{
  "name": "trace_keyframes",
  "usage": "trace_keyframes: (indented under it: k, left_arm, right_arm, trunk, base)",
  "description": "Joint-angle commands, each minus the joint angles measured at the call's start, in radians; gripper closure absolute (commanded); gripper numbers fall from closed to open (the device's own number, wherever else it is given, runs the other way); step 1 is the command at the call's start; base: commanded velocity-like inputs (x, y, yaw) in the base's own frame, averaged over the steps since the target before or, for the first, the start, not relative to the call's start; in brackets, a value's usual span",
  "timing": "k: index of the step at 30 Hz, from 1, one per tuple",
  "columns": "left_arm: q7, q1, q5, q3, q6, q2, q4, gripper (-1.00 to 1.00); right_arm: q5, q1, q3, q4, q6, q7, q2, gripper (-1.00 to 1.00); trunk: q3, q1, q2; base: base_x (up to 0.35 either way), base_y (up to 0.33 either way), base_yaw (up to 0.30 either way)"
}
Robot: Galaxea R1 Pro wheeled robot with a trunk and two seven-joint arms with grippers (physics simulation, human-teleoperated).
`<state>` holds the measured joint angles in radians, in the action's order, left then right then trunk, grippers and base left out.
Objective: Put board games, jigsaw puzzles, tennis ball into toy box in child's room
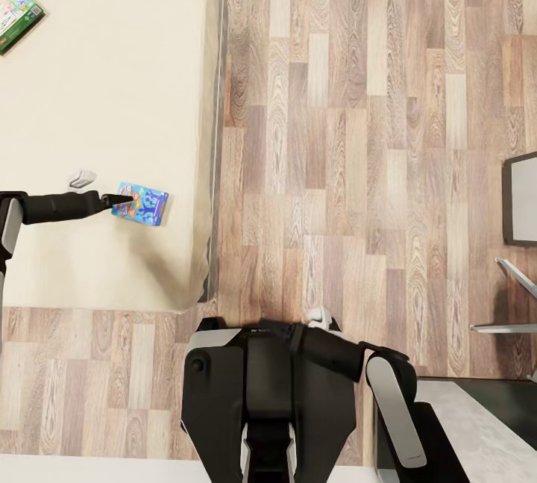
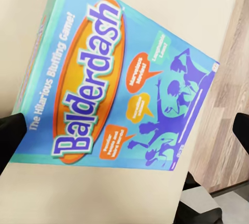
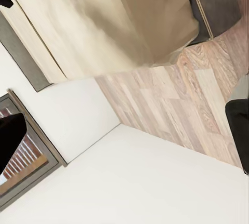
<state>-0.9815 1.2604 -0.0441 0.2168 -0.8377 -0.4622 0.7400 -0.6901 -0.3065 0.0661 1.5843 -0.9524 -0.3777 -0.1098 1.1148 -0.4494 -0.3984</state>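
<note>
On the beige mattress of the low wide bed [image 1: 97, 95], near its floor-side edge, lay the small flat blue "Balderdash" board game box [image 1: 140, 204], cover up, and the left hand [image 1: 124, 201] was stretched out over the mattress to reach it. In the left wrist view the box [image 2: 119, 86] sat between two dark fingertips [image 2: 10, 133] spread well apart, so the hand was open and not yet gripping; judged a pre-grasp alignment across the box's width. The box lay flat, so the fingers likely needed an edge to pinch. A second, green-edged cartoon-covered game box [image 1: 16, 13] lay well apart at the far corner of the bed. The small white-grey piece just beside the left arm was part of my own wrist. The right hand [image 1: 319, 316] was tucked against the trunk, fingers apart and empty in its wrist view. Wood-plank floor [image 1: 358, 132] separated bed from the grey tabletop [image 1: 522, 199] at the right edge.
</note>
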Motion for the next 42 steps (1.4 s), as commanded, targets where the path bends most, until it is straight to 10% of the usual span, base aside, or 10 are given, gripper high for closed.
trace_keyframes:
  k: [1, 42]
  left_arm:
    - [-0.005, 0.000, -0.005, 0.003, -0.006, 0.001, 0.000, -1.00]
    - [0.129, 0.000, -0.016, -0.003, 0.002, 0.010, 0.001, -1.00]
  right_arm:
    - [0.006, 0.000, -0.001, 0.000, 0.003, -0.007, -0.001, -1.00]
    - [0.006, 0.000, 0.017, 0.000, 0.030, -0.006, 0.007, -1.00]
  trunk:
    - [0.001, -0.001, -0.002]
    - [0.001, -0.001, -0.002]
  base:
    - [0.000, 0.000, 0.000]
    - [0.000, 0.000, 0.000]
